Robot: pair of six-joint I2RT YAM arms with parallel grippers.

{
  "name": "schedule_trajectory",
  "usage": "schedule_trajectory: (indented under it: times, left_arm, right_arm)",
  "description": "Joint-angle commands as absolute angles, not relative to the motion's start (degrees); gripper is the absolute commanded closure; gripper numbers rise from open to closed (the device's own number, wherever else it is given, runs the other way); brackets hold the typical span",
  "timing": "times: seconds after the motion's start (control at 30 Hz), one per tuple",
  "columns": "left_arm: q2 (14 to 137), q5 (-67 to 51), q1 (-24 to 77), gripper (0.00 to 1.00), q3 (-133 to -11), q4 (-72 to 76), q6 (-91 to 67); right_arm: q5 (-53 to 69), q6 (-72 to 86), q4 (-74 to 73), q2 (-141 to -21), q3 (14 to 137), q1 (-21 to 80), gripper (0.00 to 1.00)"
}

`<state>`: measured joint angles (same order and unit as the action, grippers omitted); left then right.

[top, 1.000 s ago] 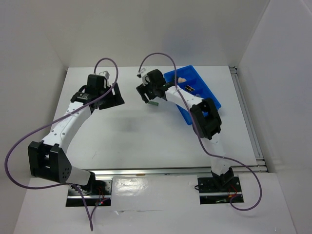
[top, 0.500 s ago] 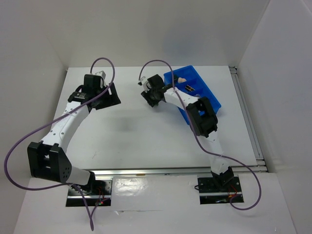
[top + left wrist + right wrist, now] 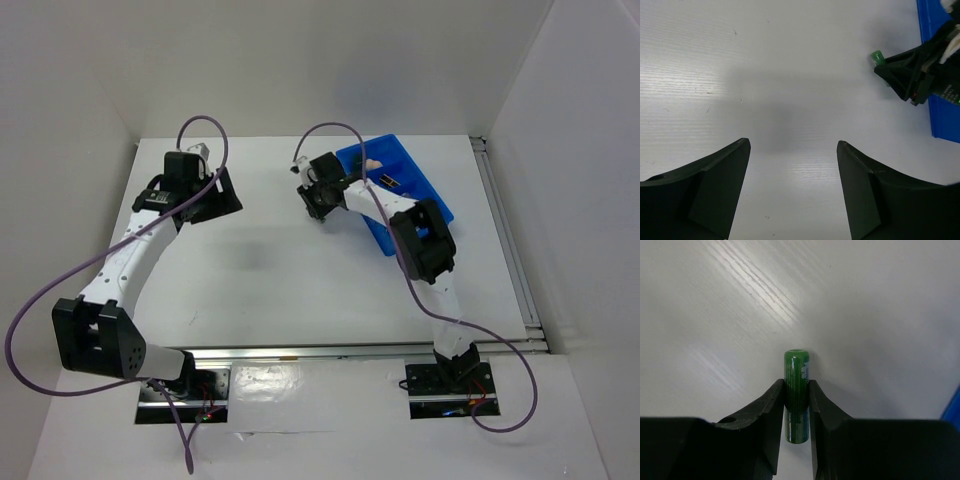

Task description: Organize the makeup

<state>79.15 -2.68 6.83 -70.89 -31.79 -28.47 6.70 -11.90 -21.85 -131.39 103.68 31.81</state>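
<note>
White grained table; right hand pinches glossy cylindrical green tube.

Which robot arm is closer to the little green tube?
Right. The right tool is shut around the green tube, touching it on both sides. The left tool hangs open off to the tube's left, not touching it.

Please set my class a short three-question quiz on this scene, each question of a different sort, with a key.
1. True or false: the left pincer is open and holds nothing.
2. What is the right pincer shut on? A) a lipstick B) the green tube C) a sponge
3. Fill the gap: the blue bin lies nearer the ____ pincer.

Key: 1 true; 2 B; 3 right.
</note>
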Motion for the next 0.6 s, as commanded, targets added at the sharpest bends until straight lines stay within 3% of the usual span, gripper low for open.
schedule_trajectory:
  times: [0.0,0.2,0.57]
  left_arm:
    - [76.9,-3.2,6.6,0.17,-71.1,-31.3,-27.3]
    - [75.9,-3.7,6.1,0.17,-71.1,-31.3,-27.3]
    - [75.8,-4.7,6.1,0.17,-70.0,-30.7,-27.3]
  right_arm:
    - [10.0,-6.4,-15.4,-119.2,101.5,29.8,0.89]
    - [6.8,4.7,-11.3,-110.7,97.0,22.4,0.89]
    - [0.2,16.0,-14.4,-110.0,94.2,12.3,0.91]
